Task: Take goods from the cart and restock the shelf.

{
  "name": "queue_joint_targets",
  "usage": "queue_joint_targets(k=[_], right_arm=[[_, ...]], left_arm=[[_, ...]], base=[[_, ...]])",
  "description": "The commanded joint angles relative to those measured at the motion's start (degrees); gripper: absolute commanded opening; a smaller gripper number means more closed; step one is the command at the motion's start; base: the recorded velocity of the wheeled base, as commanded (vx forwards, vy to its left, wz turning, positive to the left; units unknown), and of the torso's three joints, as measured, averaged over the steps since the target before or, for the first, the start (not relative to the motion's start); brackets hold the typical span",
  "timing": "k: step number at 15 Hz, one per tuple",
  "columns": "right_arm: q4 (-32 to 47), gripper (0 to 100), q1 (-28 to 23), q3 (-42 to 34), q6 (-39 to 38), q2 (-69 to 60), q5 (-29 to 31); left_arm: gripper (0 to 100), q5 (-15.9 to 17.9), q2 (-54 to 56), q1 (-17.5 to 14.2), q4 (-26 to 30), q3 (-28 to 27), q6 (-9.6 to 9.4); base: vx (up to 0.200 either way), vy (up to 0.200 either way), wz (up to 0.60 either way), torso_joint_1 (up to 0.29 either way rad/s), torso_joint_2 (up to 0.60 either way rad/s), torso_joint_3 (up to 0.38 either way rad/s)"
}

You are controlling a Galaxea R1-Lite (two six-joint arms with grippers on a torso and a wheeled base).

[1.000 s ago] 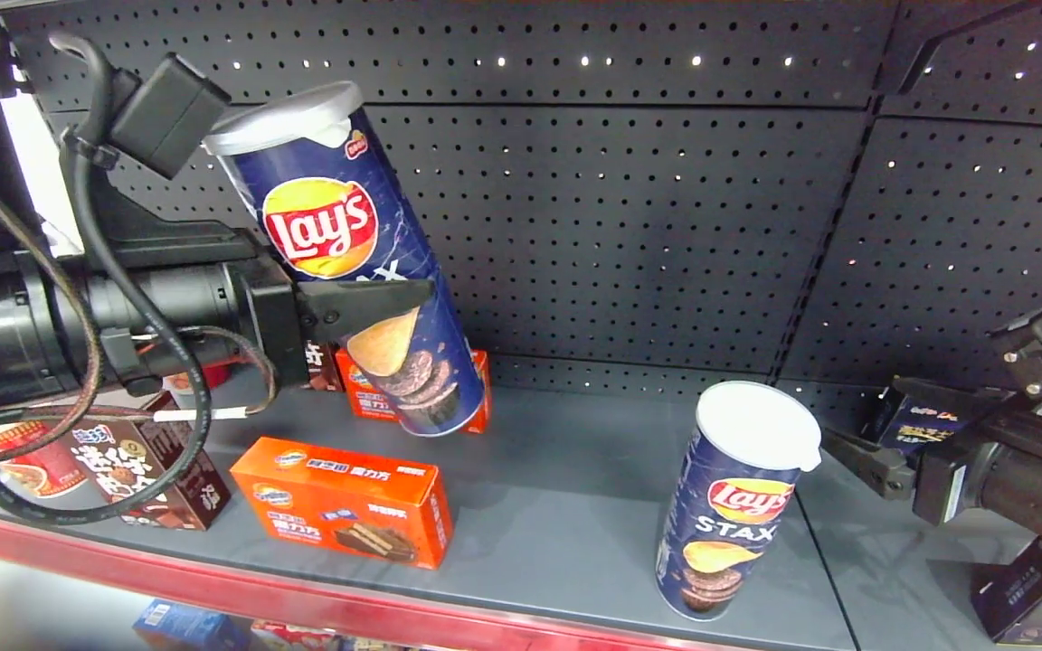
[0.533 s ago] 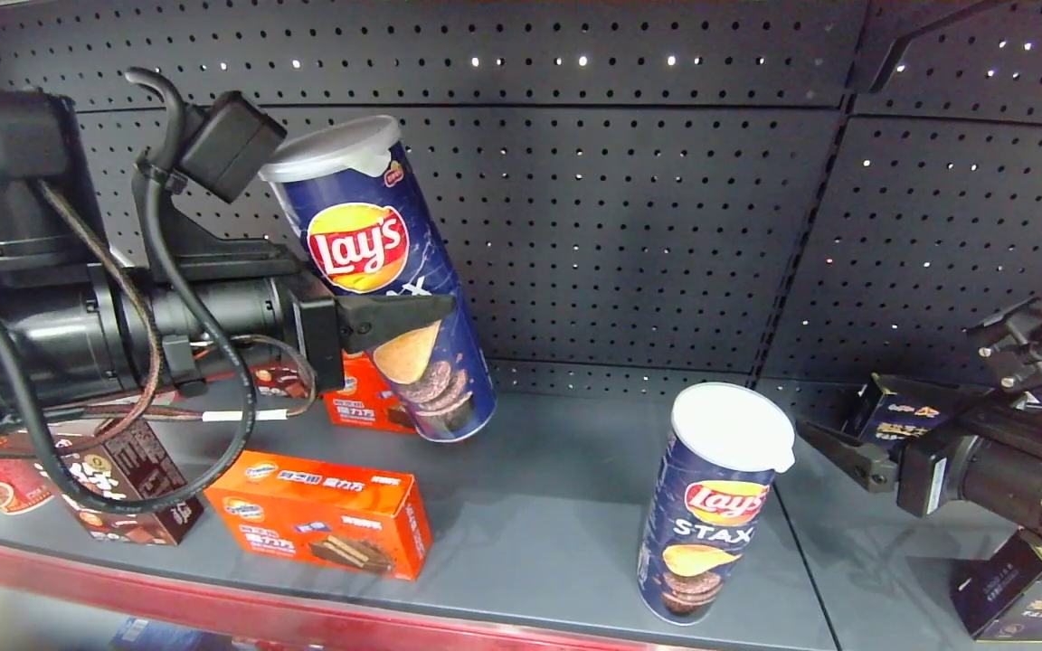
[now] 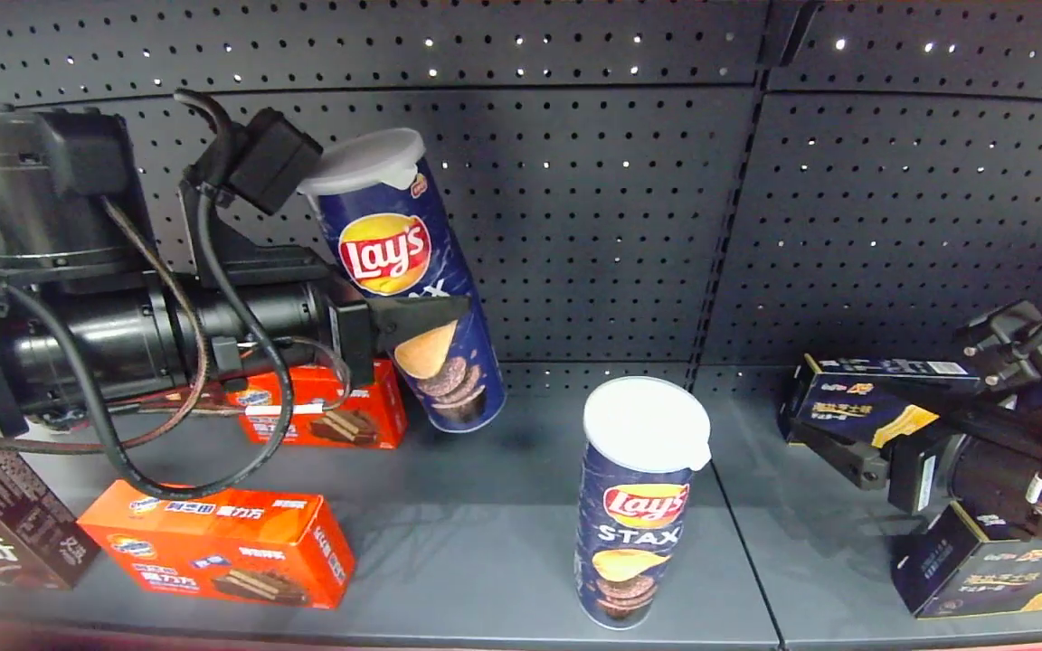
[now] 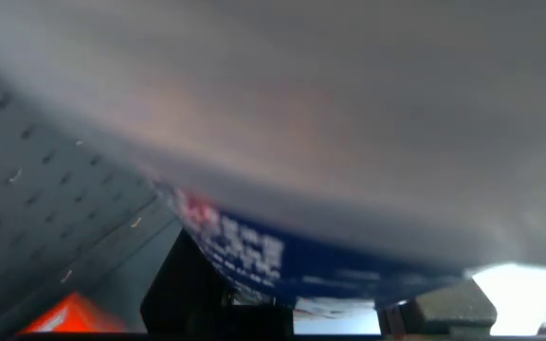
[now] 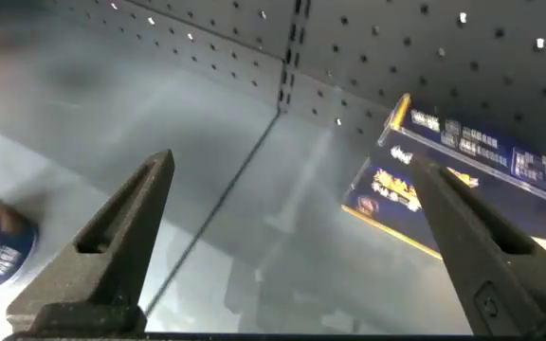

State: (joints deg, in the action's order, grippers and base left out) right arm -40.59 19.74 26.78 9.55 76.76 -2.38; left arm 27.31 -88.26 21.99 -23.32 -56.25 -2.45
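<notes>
My left end effector (image 3: 435, 316) had the chips can (image 3: 390, 253) clamped mid-body, tilted above the shelf (image 3: 467, 524) near the back; set down crooked like that, it'd probably tip over

Tilted chip can (image 3: 385, 253) in left jaws above shelf (image 3: 485, 529), second can (image 3: 634, 515) upright on it.

On the shelf (image 3: 485, 551), the standing chips can (image 3: 634, 506) is front-centre. The tilted chips can (image 3: 403, 271) hangs in the left gripper (image 3: 421, 312) behind and left of it — just right of the rear wafer box (image 3: 326, 420). The front wafer box (image 3: 213, 547) lies front-left — a rear chips box (image 3: 874, 398) and a front chips box (image 3: 982, 565) far right.
</notes>
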Motion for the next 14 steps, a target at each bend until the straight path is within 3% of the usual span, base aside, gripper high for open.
queue_joint_targets(k=[1, 14], right_arm=[[-0.1, 100, -0.05, 1.34, 0.03, 1.28, 0.09], [-0.36, 100, 0.13, 4.51, 0.21, 4.53, -0.26]], left_arm=[[0, -1.38, -1.04, 0.07, -0.15, 0.09, -0.98], [0, -1.99, -3.59, 0.07, -0.15, -1.85, -1.15]], base=[[0.0, 0.0, 0.0, 0.0, 0.0, 0.0], [0.0, 0.0, 0.0, 0.0, 0.0, 0.0]])
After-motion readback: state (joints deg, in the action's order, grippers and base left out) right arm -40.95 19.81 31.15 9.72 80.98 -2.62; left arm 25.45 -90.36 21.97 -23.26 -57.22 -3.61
